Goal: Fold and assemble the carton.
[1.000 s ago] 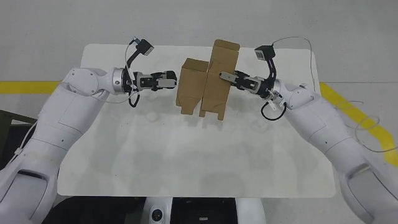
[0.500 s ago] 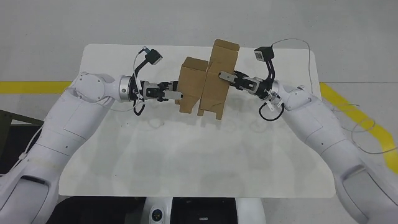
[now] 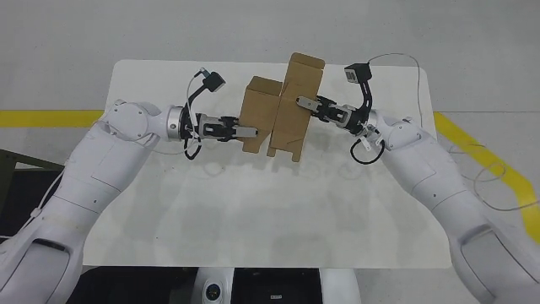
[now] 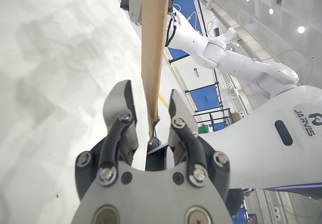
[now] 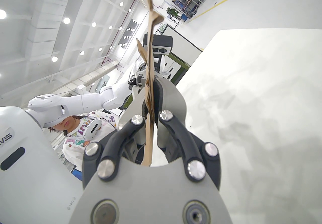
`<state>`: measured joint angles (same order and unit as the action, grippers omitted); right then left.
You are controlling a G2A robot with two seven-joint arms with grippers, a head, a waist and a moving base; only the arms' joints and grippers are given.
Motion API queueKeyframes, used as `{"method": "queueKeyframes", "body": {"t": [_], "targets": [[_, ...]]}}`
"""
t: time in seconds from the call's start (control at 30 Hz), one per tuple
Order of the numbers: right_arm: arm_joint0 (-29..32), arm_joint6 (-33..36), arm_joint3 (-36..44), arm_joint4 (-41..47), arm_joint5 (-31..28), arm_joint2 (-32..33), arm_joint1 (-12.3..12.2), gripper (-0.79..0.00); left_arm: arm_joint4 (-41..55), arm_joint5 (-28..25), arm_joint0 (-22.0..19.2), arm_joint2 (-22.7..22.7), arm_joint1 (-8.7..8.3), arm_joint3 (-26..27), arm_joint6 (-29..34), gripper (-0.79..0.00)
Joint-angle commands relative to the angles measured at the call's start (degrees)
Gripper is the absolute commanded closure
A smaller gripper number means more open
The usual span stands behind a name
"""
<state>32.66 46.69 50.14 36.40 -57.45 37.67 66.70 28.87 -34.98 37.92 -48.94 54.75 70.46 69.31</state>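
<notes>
A flat brown carton [image 3: 283, 110] hangs above the middle of the white table [image 3: 253, 211], with its flaps spread. My right gripper [image 3: 305, 104] is shut on the carton's right panel; in the right wrist view the cardboard edge [image 5: 150, 64] runs straight between its closed fingers [image 5: 176, 99]. My left gripper [image 3: 246, 132] is at the carton's lower left corner. In the left wrist view its fingers [image 4: 123, 106] stand apart on either side of a cardboard flap [image 4: 153, 59], not pressing on it.
The table top around the carton is bare. A yellow floor line [image 3: 38, 118] runs past both sides of the table. A person stands behind the robot in the right wrist view, away from the carton.
My left gripper has moved right and toward the table's front, from beside the carton's left edge to its lower left corner, and now straddles a flap. The right gripper kept its hold.
</notes>
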Motion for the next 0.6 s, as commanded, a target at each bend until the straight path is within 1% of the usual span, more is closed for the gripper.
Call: {"method": "queueKeyframes", "body": {"t": [0.0, 0.03, 0.07, 0.1, 0.13, 0.17, 0.27, 0.37, 0.47, 0.57], "targets": [[0.12, 0.2, -0.01, -0.1, 0.06, 0.33, 0.08, 0.0, -0.2, 0.03, 0.02, -0.06, 0.05, -0.05, 0.03, 0.0], [0.2, 0.28, 0.0, -0.15, 0.15, 0.5, 0.12, 0.0, -0.24, 0.05, 0.04, -0.1, 0.08, -0.07, 0.05, 0.0], [0.3, 0.38, 0.02, -0.17, 0.24, 0.68, 0.16, -0.065, -0.28, 0.12, 0.05, -0.16, 0.09, -0.12, 0.12, 0.0], [0.39, 0.45, -0.02, -0.23, 0.32, 0.88, 0.2, -0.274, -0.28, 0.18, 0.04, -0.28, 0.1, -0.21, 0.18, 0.0], [0.5, 0.54, -0.02, -0.27, 0.4, 1.08, 0.23, -0.563, -0.28, 0.33, 0.02, -0.38, 0.1, -0.24, 0.33, 0.0], [0.6, 0.62, -0.01, -0.32, 0.48, 1.28, 0.25, -0.785, -0.26, 0.46, 0.01, -0.51, 0.09, -0.31, 0.46, 0.0], [0.73, 1.71, 1.33, -0.63, 1.56, 1.74, 0.11, -0.785, -1.23, 1.15, -0.25, -0.87, 0.0, -0.57, 1.15, 0.0], [1.2, 3.4, 3.27, 0.28, 3.25, 2.62, -0.68, -0.785, -3.1, 1.96, -0.8, -1.22, -0.16, -1.16, 1.96, 0.0], [1.77, 5.67, 3.66, 0.52, 5.52, 4.49, -2.14, -0.785, -3.53, 3.1, -1.62, -1.78, -0.32, -2.39, 3.1, 0.0], [2.38, 8.15, 4.43, -1.23, 7.99, 6.83, -4.04, -0.785, -3.51, 4.6, -2.53, -2.06, -0.54, -3.1, 4.6, 0.0]]}}
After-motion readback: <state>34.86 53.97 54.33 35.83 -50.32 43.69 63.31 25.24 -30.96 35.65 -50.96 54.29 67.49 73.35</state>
